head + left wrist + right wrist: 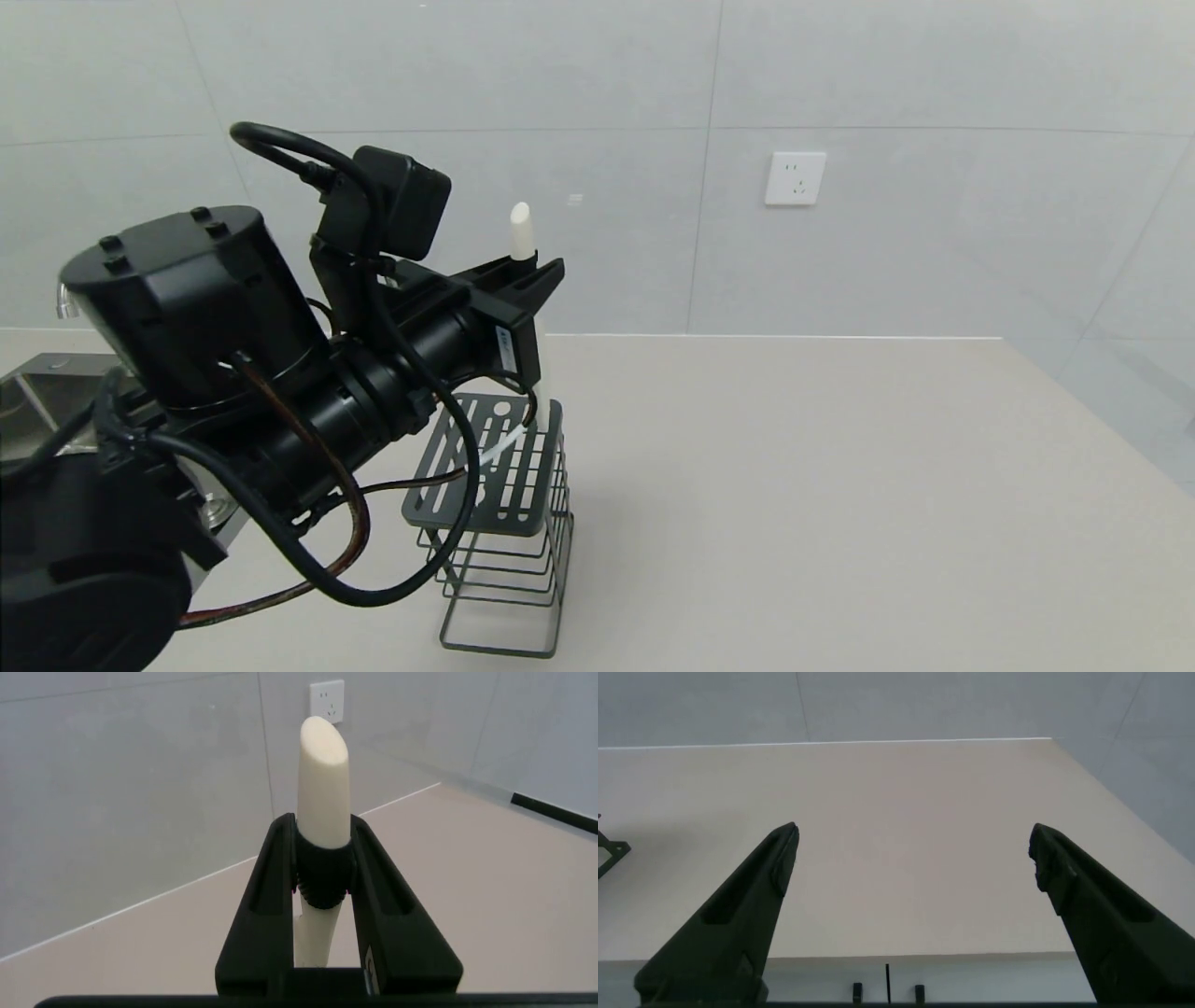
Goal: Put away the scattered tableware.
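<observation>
Inspector: Status, left gripper (pixel 534 271)?

Tech: Raised above the counter (pixel 840 485), at the near-left of the work area. Fingers (pixel 280 887) clamped on a white utensil (pixel 521 229), gripping it by the shaft. Left wrist view confirms: left gripper (pixel 323 873) pinches the utensil (pixel 323 765) from both sides, dark pads tight against it.

Inspector: Utensil attitude?

Tech: Upright. Slant-cut top end sticks up above the fingers; rest of the shaft runs straight down below them.

Inspector: Posn. relative to storage?

Tech: Directly over the rack (pixel 504 523), a dark wire frame w/ slotted top plate, standing on the counter. Lower end of the utensil meets the plate at its far corner. Cannot tell whether it sits in a slot or just touches the plate.

Inspector: Right gripper (pixel 913 840)?

Tech: Fingers spread wide, nothing betw. them. Bare counter (pixel 906 784) below, well apart from the rack.

Inspector: Surroundings?

Tech: Sink (pixel 28 401) at the counter's left edge, partly hidden by the left arm. Wall socket (pixel 795 178) on the tiled wall behind, also seen past the utensil tip in the left wrist view (pixel 327 693).
</observation>
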### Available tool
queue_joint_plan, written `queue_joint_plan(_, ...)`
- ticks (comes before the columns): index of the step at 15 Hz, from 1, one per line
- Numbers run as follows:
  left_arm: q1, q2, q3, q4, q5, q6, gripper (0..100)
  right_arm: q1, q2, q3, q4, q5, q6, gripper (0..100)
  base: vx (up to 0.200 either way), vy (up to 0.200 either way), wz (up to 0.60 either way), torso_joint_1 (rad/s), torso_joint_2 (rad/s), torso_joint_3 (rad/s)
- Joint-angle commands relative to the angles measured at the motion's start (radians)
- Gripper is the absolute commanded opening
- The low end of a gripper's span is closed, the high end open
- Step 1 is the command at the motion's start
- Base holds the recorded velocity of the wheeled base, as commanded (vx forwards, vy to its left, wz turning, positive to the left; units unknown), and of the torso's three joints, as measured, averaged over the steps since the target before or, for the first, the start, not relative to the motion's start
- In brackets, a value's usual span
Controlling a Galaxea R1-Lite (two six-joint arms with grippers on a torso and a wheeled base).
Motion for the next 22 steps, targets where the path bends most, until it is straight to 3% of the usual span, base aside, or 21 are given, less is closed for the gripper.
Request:
queue_joint_plan(1, 0.004, 0.022, 0.000, -0.001, 0.001, 0.000, 0, 0.000, 0.003, 0.000, 0.000, 0.000, -0.001, 100, 0.000, 0.000, 0.00, 0.000, 0.00, 0.000)
queue_joint_plan(9, 0.017, 0.022, 0.000, -0.006, 0.002, 0.000, 0, 0.000, 0.003, 0.000, 0.000, 0.000, 0.000, 100, 0.000, 0.000, 0.00, 0.000, 0.00, 0.000)
queue_joint_plan(22, 0.012, 0.030, 0.118, -0.037, 0.010, -0.001, 0, 0.000, 0.003, 0.000, 0.000, 0.000, 0.000, 100, 0.000, 0.000, 0.00, 0.000, 0.00, 0.000)
